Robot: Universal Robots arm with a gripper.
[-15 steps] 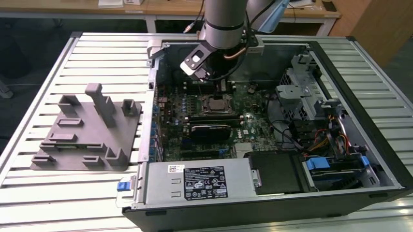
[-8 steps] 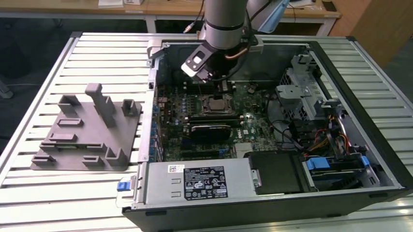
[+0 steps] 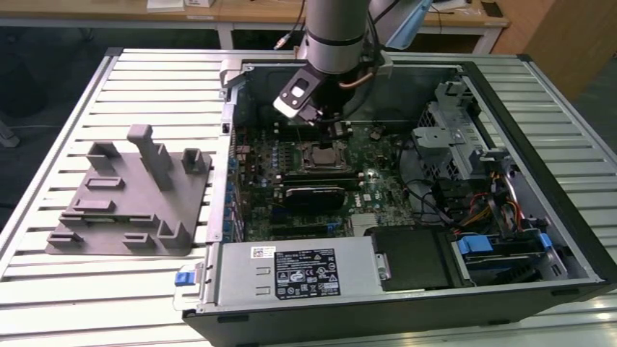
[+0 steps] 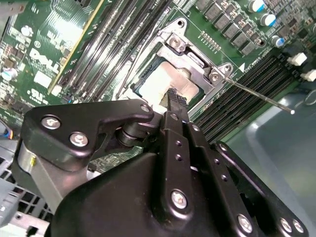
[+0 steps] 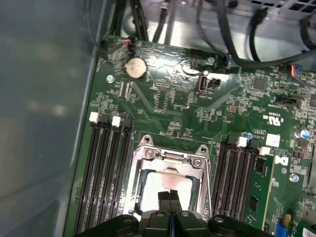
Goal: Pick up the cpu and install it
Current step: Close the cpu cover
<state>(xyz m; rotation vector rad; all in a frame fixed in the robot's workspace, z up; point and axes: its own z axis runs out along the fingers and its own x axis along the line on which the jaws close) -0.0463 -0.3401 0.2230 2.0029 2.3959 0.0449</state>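
The cpu (image 5: 159,183) is a pale silvery square lying flat inside the metal-framed socket (image 5: 168,159) on the green motherboard; in the second wrist view the cpu (image 4: 163,83) sits in the same socket (image 4: 200,61). My gripper (image 5: 169,196) hangs just above the chip's near edge with its two black fingers pressed together, shut with nothing between them. One black fingertip (image 4: 174,98) overlaps the chip's edge in the second wrist view. In the exterior view my gripper (image 3: 333,130) hovers over the socket (image 3: 323,156) inside the open computer case.
Memory slots (image 5: 106,168) flank the socket on both sides. A thin metal socket lever (image 4: 256,94) sticks out sideways. A grey plastic fixture (image 3: 135,195) stands on the slatted table at the exterior view's left. The drive cage (image 3: 453,137) and power supply (image 3: 289,271) crowd the case.
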